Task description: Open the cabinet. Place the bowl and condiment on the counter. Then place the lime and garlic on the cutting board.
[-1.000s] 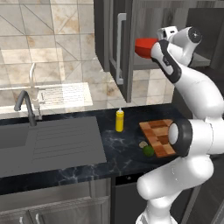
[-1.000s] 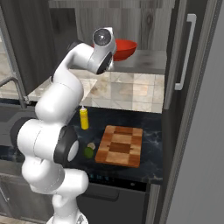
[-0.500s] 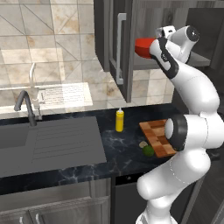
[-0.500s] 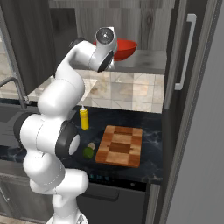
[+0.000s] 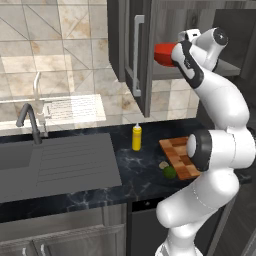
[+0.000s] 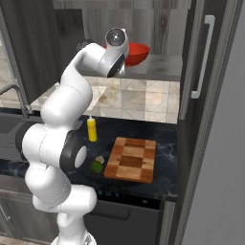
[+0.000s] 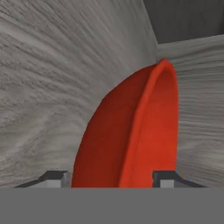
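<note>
The cabinet (image 5: pixel 131 45) is open, and the red bowl (image 5: pixel 162 52) (image 6: pixel 136 52) rests on its shelf (image 6: pixel 162 67). My gripper (image 5: pixel 175 52) reaches in at shelf height. In the hand view the bowl (image 7: pixel 131 131) stands edge-on between the gripper (image 7: pixel 111 177) fingertips, which straddle its rim with the jaws open. The yellow condiment (image 5: pixel 136 137) (image 6: pixel 91 129) stands on the black counter (image 5: pixel 145 175). The lime (image 5: pixel 169 172) (image 6: pixel 96 166) and garlic (image 5: pixel 163 164) (image 6: pixel 100 159) lie on the counter just left of the cutting board (image 5: pixel 175 150) (image 6: pixel 131 159).
A grey sink and drainboard (image 5: pixel 55 160) with a dark faucet (image 5: pixel 30 120) lie left of the condiment. The second cabinet door (image 6: pixel 201 72) hangs open on the right, over the counter's right end.
The jaws have narrowed around the bowl's rim. The hand has edged slightly further onto the bowl. Nothing on the counter has moved.
</note>
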